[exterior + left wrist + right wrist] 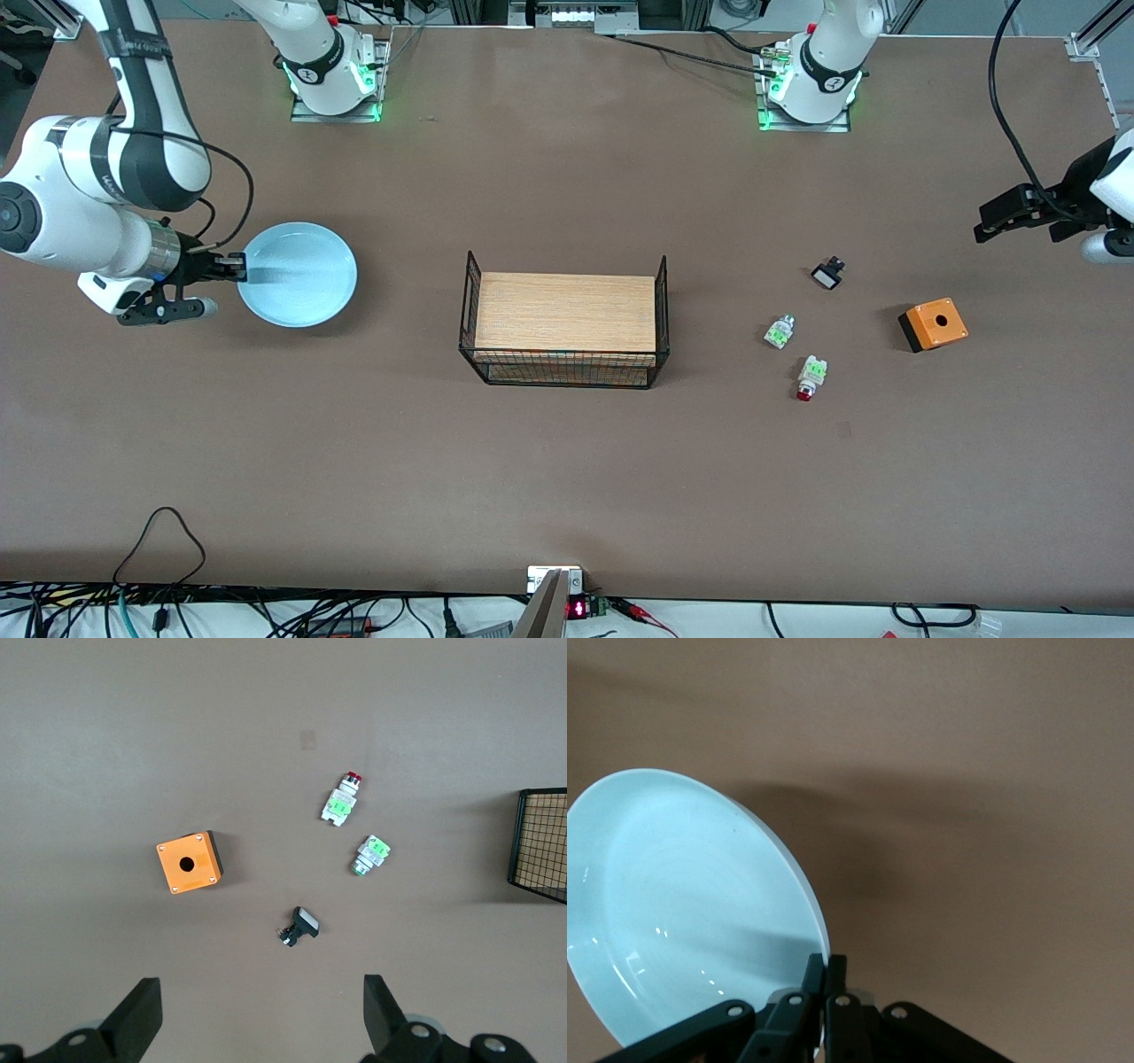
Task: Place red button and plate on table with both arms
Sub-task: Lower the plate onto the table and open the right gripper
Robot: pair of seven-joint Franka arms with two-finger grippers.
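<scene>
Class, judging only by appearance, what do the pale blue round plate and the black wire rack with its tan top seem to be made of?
The pale blue round plate, pinched at its rim by the right tool, looks like glazed ceramic or glossy melamine: small highlights glint on it. The black wire rack looks like thin coated metal mesh, and its tan top shows matte, wood-like grain.

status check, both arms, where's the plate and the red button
Right tool shut on plate rim, at its end of the table. Left tool open, high over the small parts. Red button lying on table, nothing blocking it.
</scene>
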